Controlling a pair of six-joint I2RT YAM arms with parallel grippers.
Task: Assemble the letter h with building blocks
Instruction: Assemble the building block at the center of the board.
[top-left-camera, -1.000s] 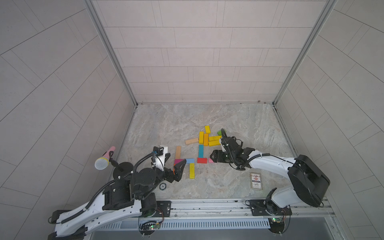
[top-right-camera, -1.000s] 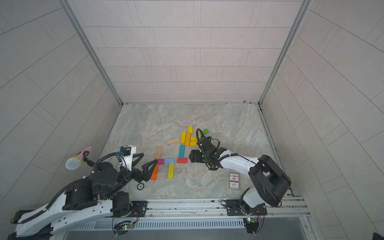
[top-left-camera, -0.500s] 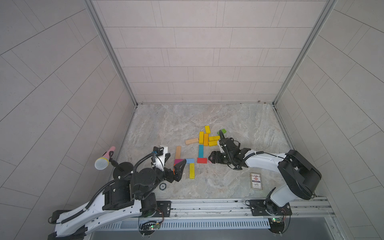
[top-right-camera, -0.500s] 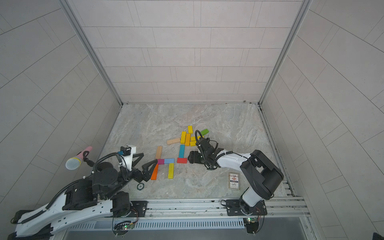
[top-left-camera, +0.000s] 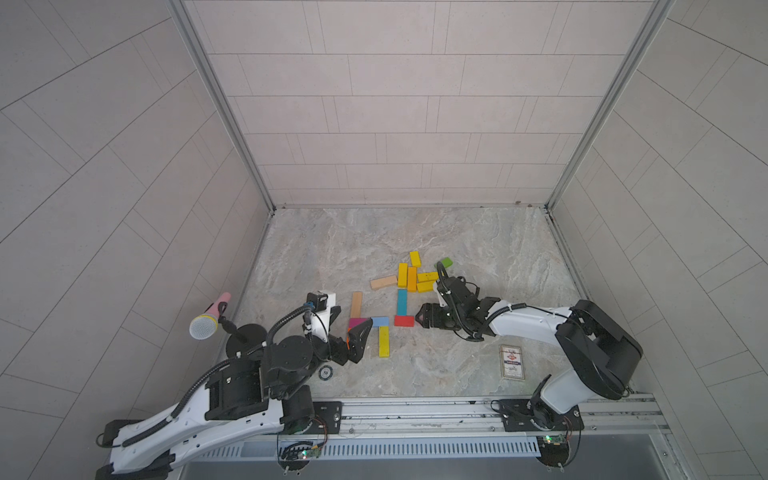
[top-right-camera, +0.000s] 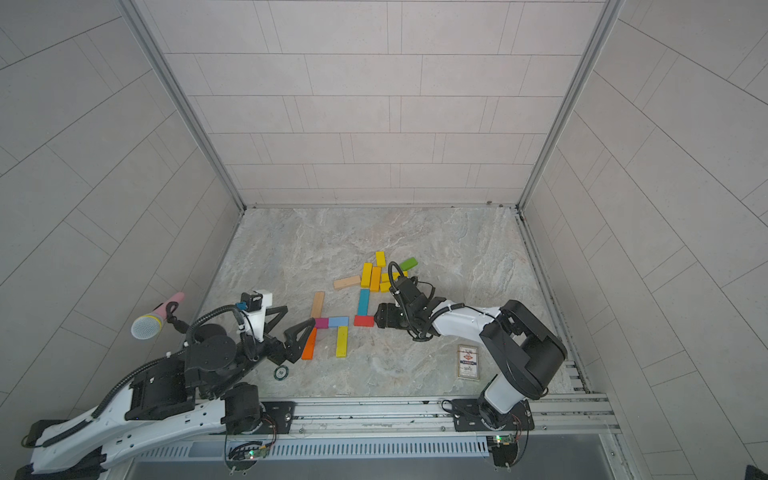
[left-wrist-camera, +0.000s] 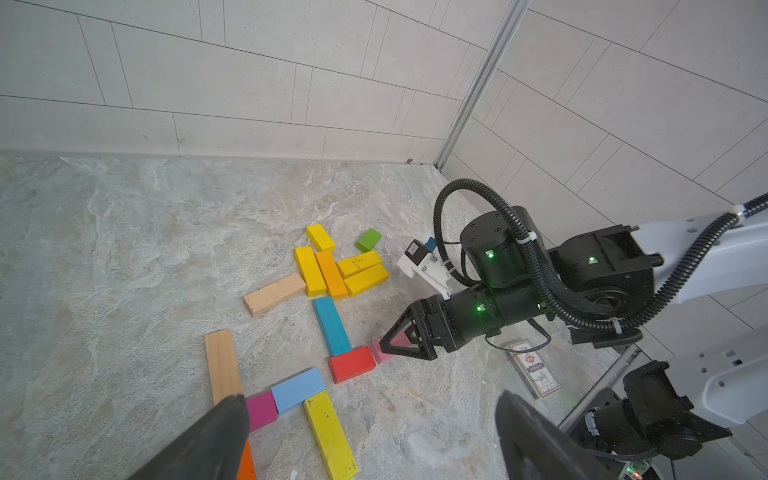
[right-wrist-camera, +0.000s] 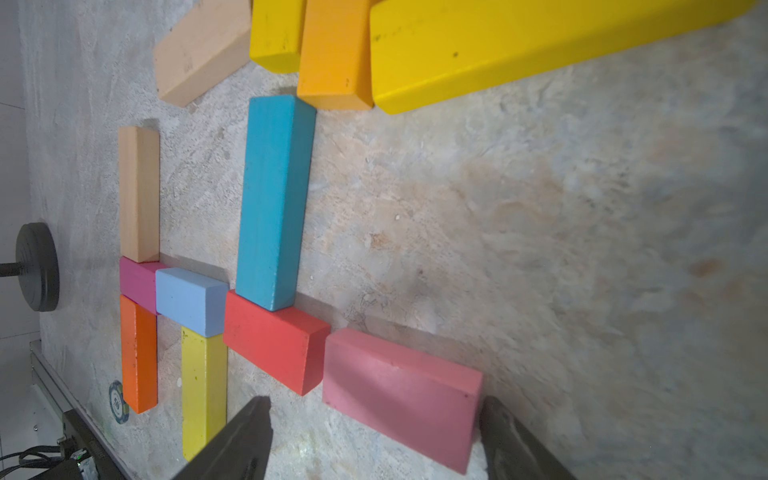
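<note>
The right jaws stand open around the pink block (right-wrist-camera: 399, 399), which lies flat on the desk (right-wrist-camera: 561, 249) just beside the red block (right-wrist-camera: 270, 336). One finger sits tight at its end and the other stands clear. The left jaws gape wide, holding nothing, near the magenta block (left-wrist-camera: 261, 409).

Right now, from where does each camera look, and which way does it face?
Top views: high over the front rail, facing down at the marble table and the back wall; left arm, right arm, left tool, right tool.
Left wrist: on the left arm, facing the right arm across the blocks; own two fingertips show.
Right wrist: low, facing along the table; own fingers flank the pink block.
Shared: both wrist views show the red block.
</note>
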